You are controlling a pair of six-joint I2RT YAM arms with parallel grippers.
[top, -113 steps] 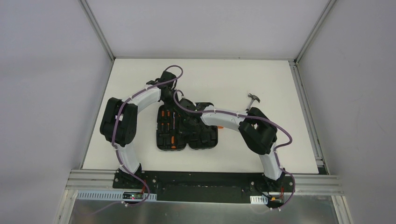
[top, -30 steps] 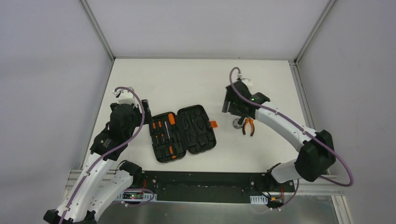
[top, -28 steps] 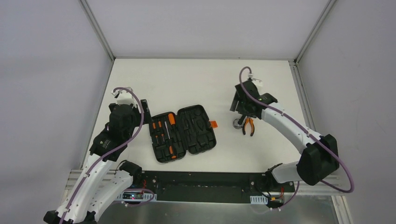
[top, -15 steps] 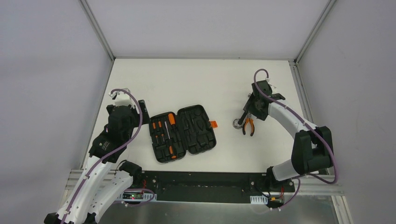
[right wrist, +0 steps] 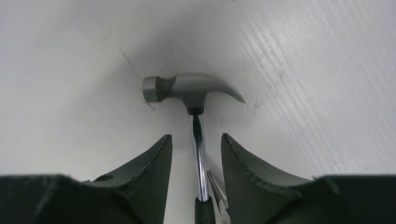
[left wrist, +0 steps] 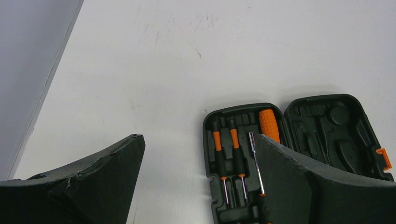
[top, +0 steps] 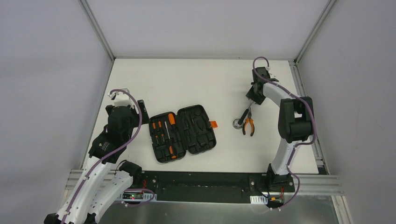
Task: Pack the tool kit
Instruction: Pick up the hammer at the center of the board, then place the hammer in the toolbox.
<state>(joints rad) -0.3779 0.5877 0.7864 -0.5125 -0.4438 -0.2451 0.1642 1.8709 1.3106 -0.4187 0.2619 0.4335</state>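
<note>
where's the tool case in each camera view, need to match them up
top external: the open case lies just left of the picture's centre.
left wrist: lower right, its near end hidden behind a finger of the left gripper.
right wrist: not in it.
shared landmark: the orange latch on the case's right edge.

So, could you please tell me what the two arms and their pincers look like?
The left arm and right arm have white shells, bulky black joints and a purple cable looped along each. The left pincer and right pincer are matte black, with two wedge-shaped fingers.
</note>
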